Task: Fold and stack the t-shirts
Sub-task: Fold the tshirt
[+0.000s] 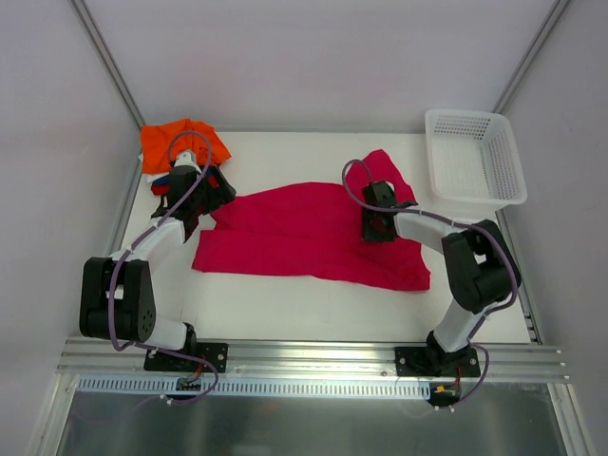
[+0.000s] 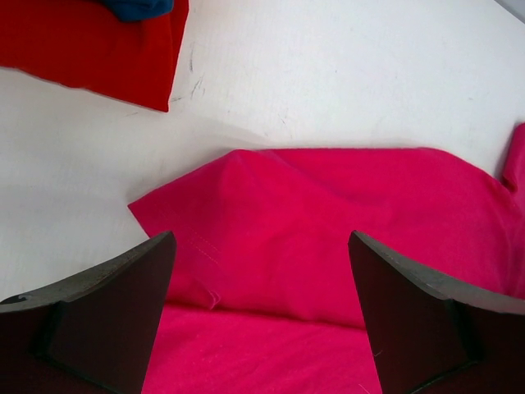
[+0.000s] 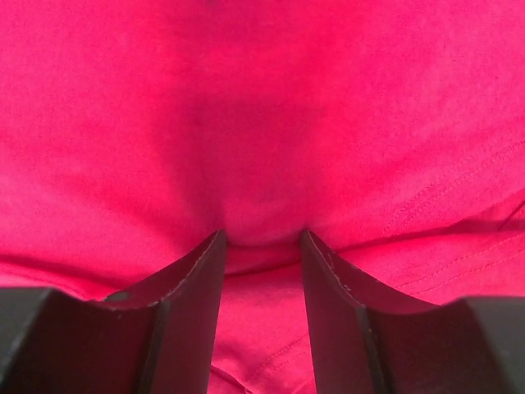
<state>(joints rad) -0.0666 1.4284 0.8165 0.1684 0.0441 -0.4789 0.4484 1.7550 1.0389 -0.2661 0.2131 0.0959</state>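
Sprawling flat with a few wrinkles, the magenta-pink t-shirt (image 1: 304,236) lies unfolded on the white table (image 1: 285,304), its long side running left to right and one sleeve poking out from its far right part. The left gripper (image 2: 261,235) hovers over the left end of this shirt with its dark fingers (image 2: 107,312) spread wide apart and nothing between them; beneath it a corner of the cloth is turned over on itself, showing a stitched hem. The right gripper (image 3: 261,234) is pressed down on the right part of the same shirt, near the sleeve, its two fingers drawn close together with none of the pink cloth pinched between the tips. Just beyond the shirt's left end lies a folded red t-shirt (image 2: 82,45) with a dark blue t-shirt (image 2: 135,6) on it; farther beyond the same end sits a crumpled orange t-shirt (image 1: 180,142). Off the shirt's far right corner, apart from the cloth, stands a white plastic mesh basket (image 1: 494,185).
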